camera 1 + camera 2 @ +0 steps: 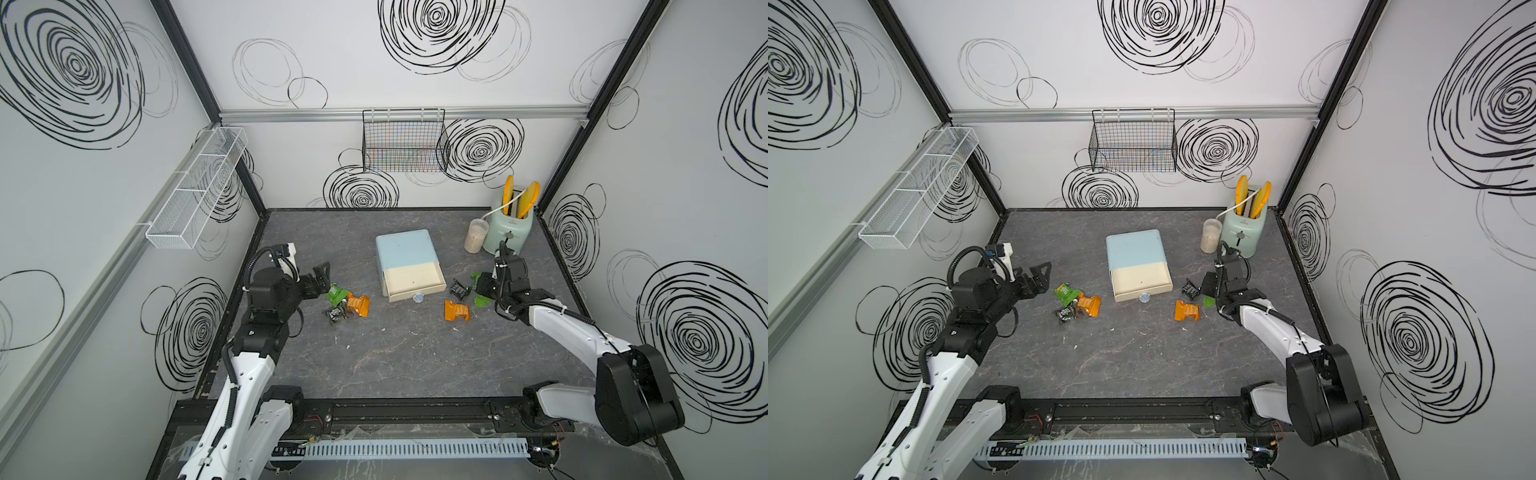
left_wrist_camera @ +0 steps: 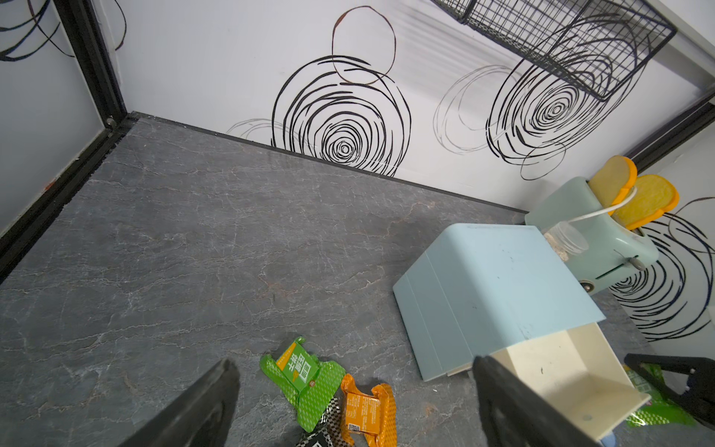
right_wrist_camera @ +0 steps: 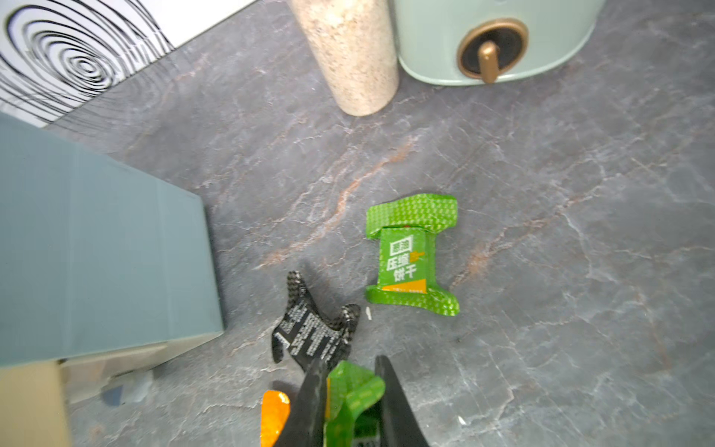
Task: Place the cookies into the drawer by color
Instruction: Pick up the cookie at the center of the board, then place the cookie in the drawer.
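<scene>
Right wrist: right gripper (image 3: 348, 363) clamped on green cookie (image 3: 356, 394); left gripper (image 2: 354, 363) wide apart.

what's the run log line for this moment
right gripper: shut on green cookie | left gripper: open, empty | drawer: top one open, empty

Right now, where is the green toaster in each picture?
In a top view: toaster in the far right corner.
In a top view: toaster there too.
Left wrist view: toaster beyond the blue chest.
Right wrist view: toaster cut off at the frame's edge.
Shared landmark: the pale jar beside it.
</scene>
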Robot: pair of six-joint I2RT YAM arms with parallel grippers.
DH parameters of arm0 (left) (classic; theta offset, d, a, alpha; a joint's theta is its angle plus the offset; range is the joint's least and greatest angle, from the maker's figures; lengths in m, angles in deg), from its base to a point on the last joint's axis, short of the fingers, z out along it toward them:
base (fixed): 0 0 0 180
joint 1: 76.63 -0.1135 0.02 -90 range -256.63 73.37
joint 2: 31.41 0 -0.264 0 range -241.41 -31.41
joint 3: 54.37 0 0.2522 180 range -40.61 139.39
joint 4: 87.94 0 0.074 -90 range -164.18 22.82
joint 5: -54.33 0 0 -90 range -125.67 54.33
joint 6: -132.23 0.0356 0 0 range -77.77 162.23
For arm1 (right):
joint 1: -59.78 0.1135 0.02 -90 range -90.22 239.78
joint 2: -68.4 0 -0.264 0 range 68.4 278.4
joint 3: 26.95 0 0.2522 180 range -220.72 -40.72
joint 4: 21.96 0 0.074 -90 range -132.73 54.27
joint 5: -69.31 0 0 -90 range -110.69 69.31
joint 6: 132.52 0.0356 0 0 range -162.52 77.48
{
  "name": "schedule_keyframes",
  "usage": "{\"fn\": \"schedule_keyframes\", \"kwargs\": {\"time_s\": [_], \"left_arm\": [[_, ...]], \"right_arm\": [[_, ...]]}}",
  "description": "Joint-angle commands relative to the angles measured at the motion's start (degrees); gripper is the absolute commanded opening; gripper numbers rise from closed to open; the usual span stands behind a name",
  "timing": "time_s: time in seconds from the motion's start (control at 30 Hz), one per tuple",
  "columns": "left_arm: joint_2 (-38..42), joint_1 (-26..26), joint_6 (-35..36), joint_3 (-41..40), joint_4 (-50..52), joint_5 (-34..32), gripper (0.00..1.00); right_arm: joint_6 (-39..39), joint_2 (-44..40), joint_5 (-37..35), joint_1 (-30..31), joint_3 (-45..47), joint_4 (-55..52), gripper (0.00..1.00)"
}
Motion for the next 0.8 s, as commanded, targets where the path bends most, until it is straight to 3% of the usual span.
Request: {"fn": "schedule_keyframes", "kwargs": {"time_s": [0.0,0.37,0.6,0.77], "left_arm": [[0.52,-0.58,-0.62,-0.6,-1.56,0.53,0.98],[0.52,-0.6,-0.59,-0.56,-1.63,0.58,0.98],[0.57,-0.58,-0.66,-0.56,-1.55,0.55,0.98],[0.52,-0.58,-0.67,-0.6,-1.59,0.62,0.98]], "right_arm": [[-1.71,-2.05,6.3,-0.77,-3.21,1.63,0.04],[1.01,-0.11,21.83,-0.64,-11.55,4.82,0.01],[2.42,4.68,29.74,3.65,-15.13,10.12,0.01],[1.73,9.03,31.21,7.6,-17.16,12.8,0.01]]}}
